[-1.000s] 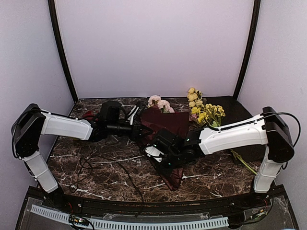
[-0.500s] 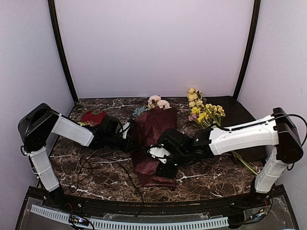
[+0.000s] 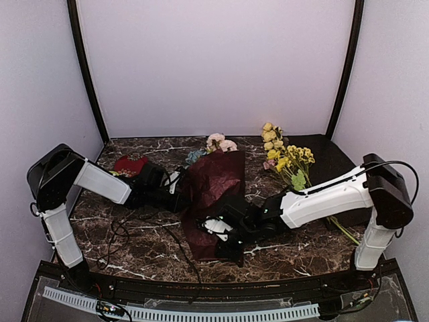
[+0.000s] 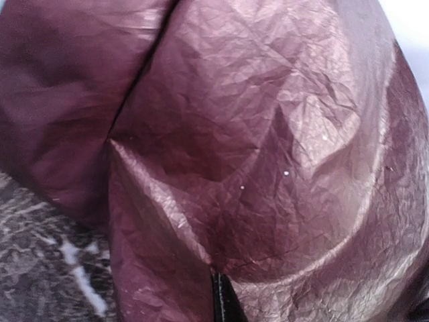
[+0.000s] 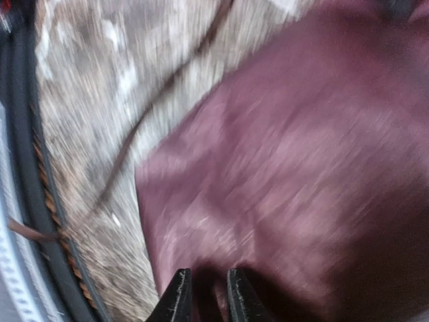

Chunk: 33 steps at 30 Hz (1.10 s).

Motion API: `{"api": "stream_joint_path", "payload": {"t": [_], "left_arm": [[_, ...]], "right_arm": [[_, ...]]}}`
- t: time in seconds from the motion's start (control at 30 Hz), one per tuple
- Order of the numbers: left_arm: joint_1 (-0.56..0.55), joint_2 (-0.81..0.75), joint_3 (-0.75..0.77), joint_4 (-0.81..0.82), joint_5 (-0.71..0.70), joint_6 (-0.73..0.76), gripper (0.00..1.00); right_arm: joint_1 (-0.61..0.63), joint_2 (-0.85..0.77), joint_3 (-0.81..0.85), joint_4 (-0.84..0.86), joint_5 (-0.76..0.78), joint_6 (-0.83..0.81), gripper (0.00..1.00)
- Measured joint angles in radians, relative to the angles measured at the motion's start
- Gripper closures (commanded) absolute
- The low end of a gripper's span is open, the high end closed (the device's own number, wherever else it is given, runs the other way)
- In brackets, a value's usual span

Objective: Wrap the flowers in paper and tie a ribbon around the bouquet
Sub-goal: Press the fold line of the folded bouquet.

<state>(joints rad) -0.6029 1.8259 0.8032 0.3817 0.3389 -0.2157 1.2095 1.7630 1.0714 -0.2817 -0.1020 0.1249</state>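
Stretching near-to-far, the bouquet (image 3: 216, 194) flares toward the back wall (image 3: 214, 67).

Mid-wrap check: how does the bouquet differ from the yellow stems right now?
The bouquet is sheathed in crinkled burgundy paper; the yellow stems lie bare. The bouquet's blossoms are pink, white and blue; the others are yellow. The bouquet sits mid-table; the yellow stems lie at the right rear. Both rest on the marble table, blossoms toward the back wall.
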Motion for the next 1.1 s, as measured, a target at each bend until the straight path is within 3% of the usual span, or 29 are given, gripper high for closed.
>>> {"api": "stream_joint_path", "payload": {"t": [0.27,0.5,0.6,0.67,0.8,0.9,1.1], "left_arm": [[0.021,0.019,0.0,-0.001,-0.018,0.006,1.0],[0.023,0.024,0.0,0.004,-0.014,0.014,1.0],[0.023,0.024,0.0,0.005,-0.013,0.014,1.0],[0.023,0.024,0.0,0.005,-0.01,0.014,1.0],[0.025,0.025,0.0,0.006,-0.005,0.014,1.0],[0.025,0.026,0.0,0.005,0.002,0.014,1.0],[0.026,0.026,0.0,0.005,0.006,0.013,1.0]], "right_arm": [[0.077,0.022,-0.066,-0.037,0.065,0.019,0.84],[0.084,-0.061,-0.096,-0.128,0.076,0.047,0.81],[0.067,-0.128,-0.095,-0.153,0.071,0.061,0.65],[0.027,-0.172,-0.094,-0.156,0.055,0.088,0.6],[-0.158,-0.206,-0.086,-0.135,-0.011,0.21,0.31],[-0.294,-0.195,-0.092,-0.103,-0.08,0.319,0.18],[-0.336,-0.071,-0.097,-0.02,-0.203,0.451,0.16]]}}
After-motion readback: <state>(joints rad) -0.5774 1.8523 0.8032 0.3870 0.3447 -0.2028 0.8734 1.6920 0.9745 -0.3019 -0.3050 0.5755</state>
